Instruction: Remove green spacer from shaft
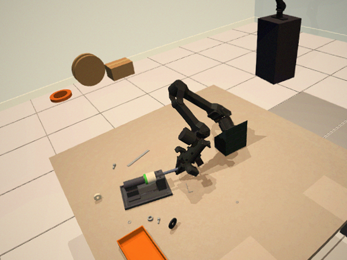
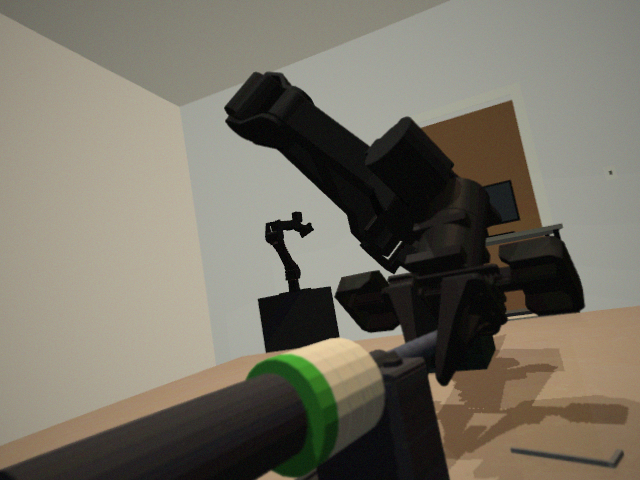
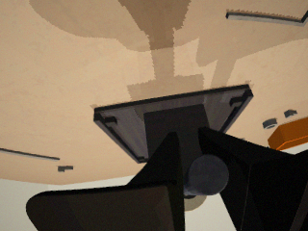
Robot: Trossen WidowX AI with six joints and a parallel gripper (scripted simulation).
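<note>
The green spacer (image 1: 145, 178) (image 2: 326, 413) sits in line between the thick dark cylindrical housing (image 1: 134, 181) (image 2: 155, 428) and a cream section (image 1: 151, 177) (image 2: 356, 392). No gap shows on either side of it. The upright dark post (image 1: 161, 184) (image 2: 413, 413) (image 3: 175, 122) stands at the cream section's other end. The grey-blue shaft (image 1: 169, 171) (image 2: 416, 345) (image 3: 208, 174) sticks out of the post. My gripper (image 1: 178, 170) (image 2: 426, 343) is shut on the shaft's outer part; its round end shows between the fingers in the wrist view. The shaft inside the spacers is hidden.
The fixture's base plate (image 1: 144, 202) (image 3: 173, 98) lies under the post. An orange tray (image 1: 143, 249) (image 3: 294, 134), a black ring (image 1: 172, 223), a pale ring (image 1: 97, 198), a hex key (image 1: 189, 189) (image 2: 566, 456) (image 3: 265, 18), a thin strip (image 1: 138, 158) and small hardware lie around it.
</note>
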